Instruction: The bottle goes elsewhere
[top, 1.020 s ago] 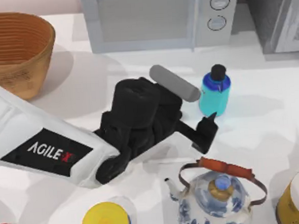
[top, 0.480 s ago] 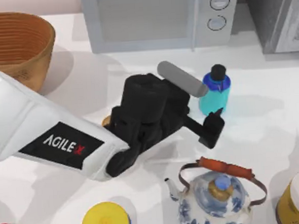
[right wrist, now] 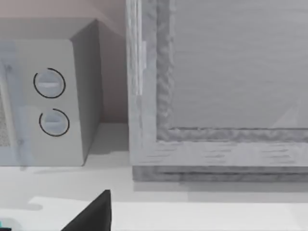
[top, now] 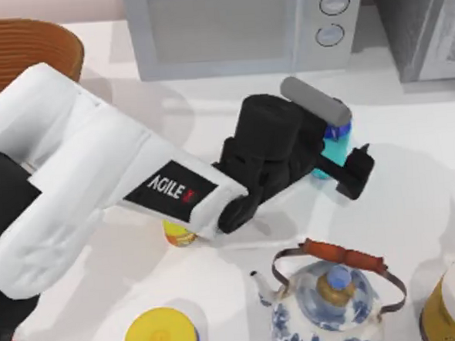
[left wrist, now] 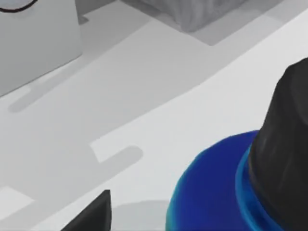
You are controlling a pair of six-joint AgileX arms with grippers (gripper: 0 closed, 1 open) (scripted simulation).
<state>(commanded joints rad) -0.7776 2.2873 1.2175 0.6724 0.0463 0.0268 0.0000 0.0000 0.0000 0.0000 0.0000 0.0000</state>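
Tabletop of plain white (top: 414, 190), carrying everything; grey microwave oven with two round dials (top: 242, 26) along the far edge; grey textured box-like unit (top: 427, 23) at the far right corner; woven brown wicker basket (top: 19, 44) at the far left. White-and-black left arm with AgileX lettering (top: 120, 185) reaching from the left side across to the middle, its black left gripper (top: 342, 152) set around the bottle, one dark finger (top: 355, 174) on the near side; open or clamped, cannot tell. Blue-and-white patterned kettle with an orange-brown handle (top: 328, 299) near the front edge. Small squat teal bottle with a blue shoulder and black cap (top: 336, 144) in front of the microwave, right of centre, mostly under the gripper; blue shoulder and black cap close up in the left wrist view (left wrist: 216, 192). Right arm's dark fingertip (right wrist: 91, 214) facing the microwave and grey unit; state unclear.
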